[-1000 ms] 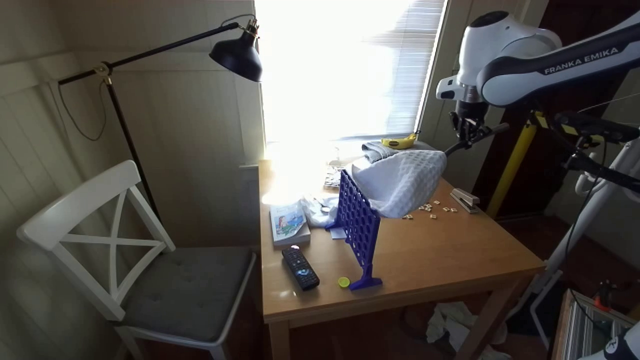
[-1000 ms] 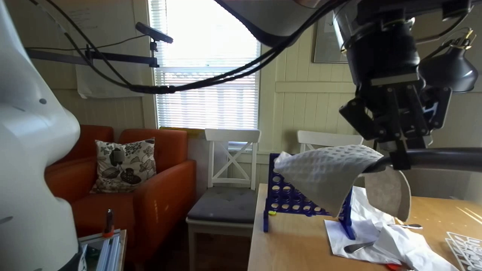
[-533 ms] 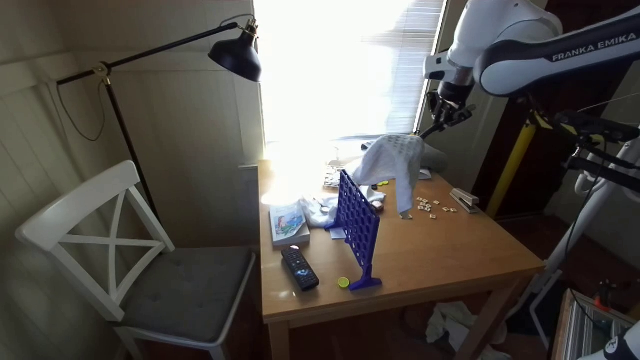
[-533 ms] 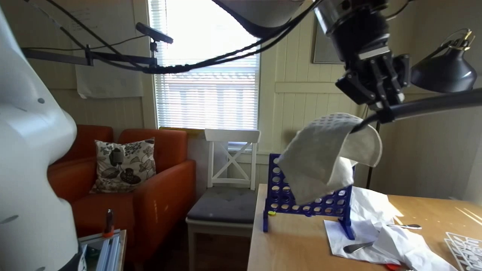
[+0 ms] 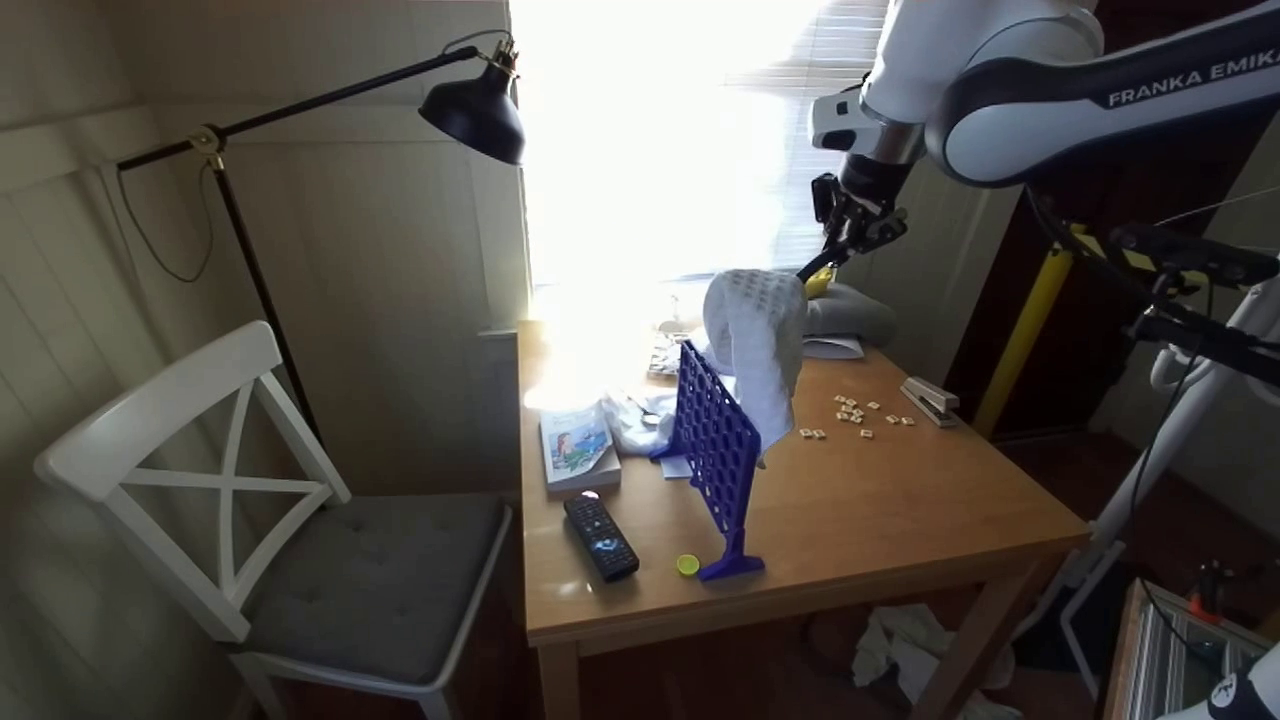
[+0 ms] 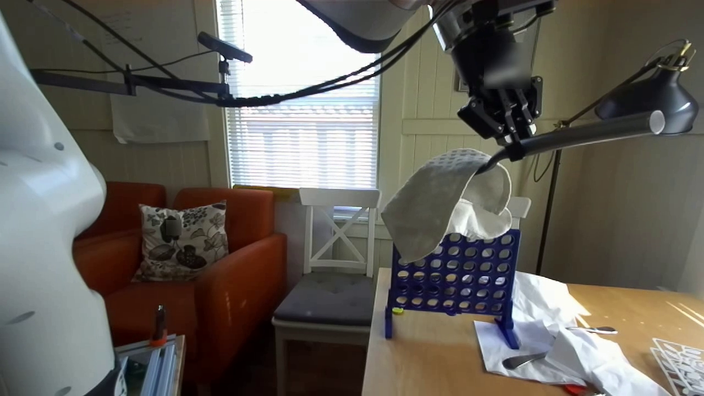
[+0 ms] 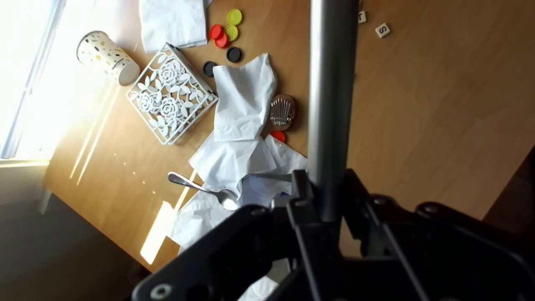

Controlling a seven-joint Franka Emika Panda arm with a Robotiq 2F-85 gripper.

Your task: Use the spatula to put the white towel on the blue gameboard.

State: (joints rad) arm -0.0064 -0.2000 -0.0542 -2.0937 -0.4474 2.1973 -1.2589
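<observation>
By the window stands the table; the gripper is clamped on the spatula, the towel hanging below it off the end, near the board, touching or not I can't tell.

A home; orange armchair (patterned cushion and all); floor lamp

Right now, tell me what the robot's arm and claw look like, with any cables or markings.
The arm has a white, rounded shell and a dark stripe printed FRANKA EMIKA in pale letters. Near its end sits a silvery collar. An exterior view also shows black cables. The claw is black, angular and jointed, with small round bolts.
</observation>
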